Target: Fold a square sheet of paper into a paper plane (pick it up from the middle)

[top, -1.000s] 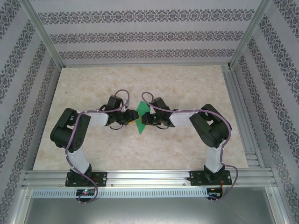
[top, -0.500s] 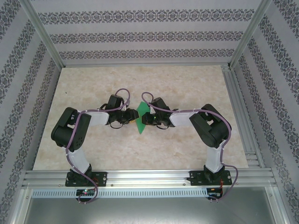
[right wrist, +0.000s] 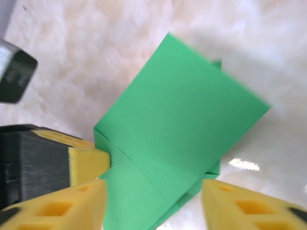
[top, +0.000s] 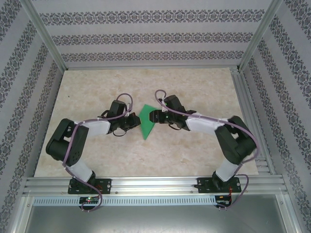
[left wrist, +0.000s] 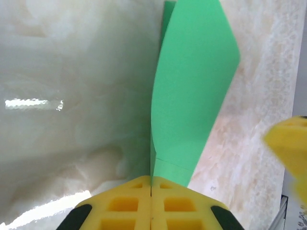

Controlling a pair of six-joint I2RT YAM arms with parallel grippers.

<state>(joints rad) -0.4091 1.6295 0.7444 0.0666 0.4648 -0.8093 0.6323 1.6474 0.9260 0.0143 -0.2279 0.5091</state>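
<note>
Well, left claw [left wrist: 151, 187]: my pads are squeezed flat together, pinching one thin edge of the square sheet of paper [top: 146, 121].
Right claw [right wrist: 153, 196]: my two yellow fingers [right wrist: 225, 203] are spread apart, raised clear of the paper, gripping nothing.
Paper: bright green, folded into a pointed shape, with the point toward the near edge of the worktop [top: 97, 87].
Place: around the middle of the worktop, right between my two claws.

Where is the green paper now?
Seen from above, the folded green paper is mid-table, pinched by the left gripper, with the open right gripper just right of it.
</note>
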